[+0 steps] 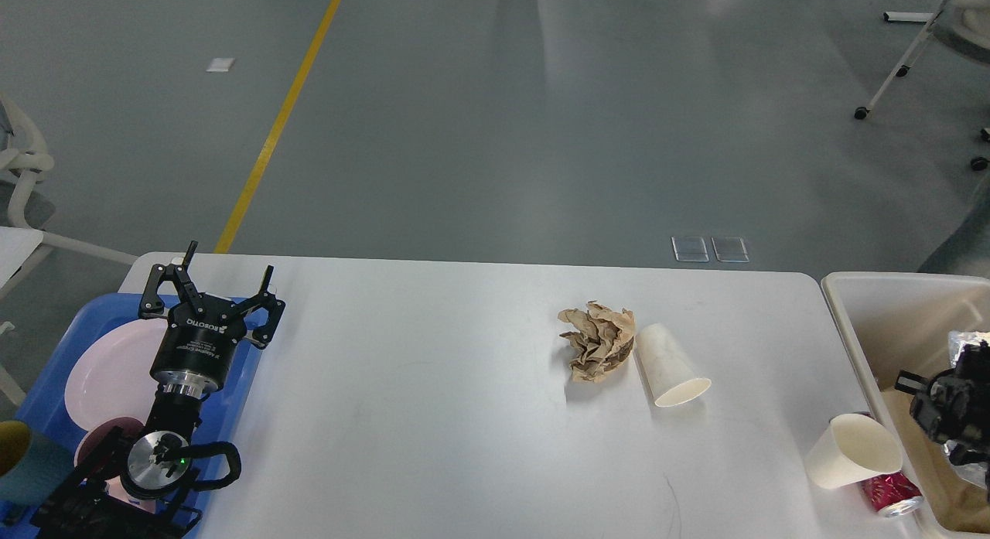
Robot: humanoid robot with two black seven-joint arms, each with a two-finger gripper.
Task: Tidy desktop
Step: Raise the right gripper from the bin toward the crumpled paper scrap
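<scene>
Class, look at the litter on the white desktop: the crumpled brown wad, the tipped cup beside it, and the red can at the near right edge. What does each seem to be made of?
Crumpled wad: brown paper, matte, with sharp creases. Tipped cup: probably paper, off-white and dull, thin rim. Red can: likely metal, with a glossy red wall and silvery end.
</scene>
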